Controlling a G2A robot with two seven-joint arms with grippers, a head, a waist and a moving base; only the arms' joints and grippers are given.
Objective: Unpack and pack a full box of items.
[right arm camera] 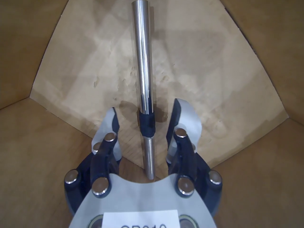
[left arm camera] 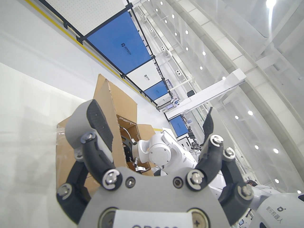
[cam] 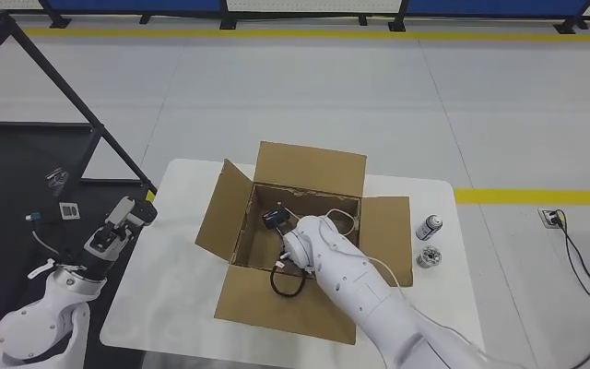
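Here, the right gripper [right arm camera: 145, 111] hangs low inside the open cardboard box [cam: 304, 171] at the centre of the counter [cam: 184, 277]. Its jaws are spread either side of a steel rod [right arm camera: 142, 55] lying on the box floor, pads clear of it. Two cans [cam: 428, 227] stand on the counter at the box's 3 o'clock. The left gripper [left arm camera: 152, 113], also open and empty, hovers at the box's 9 o'clock. Unpacking looks to be the step in hand. Next, the right jaws must close squarely on the rod's black band [right arm camera: 147, 124] and lift it straight out.
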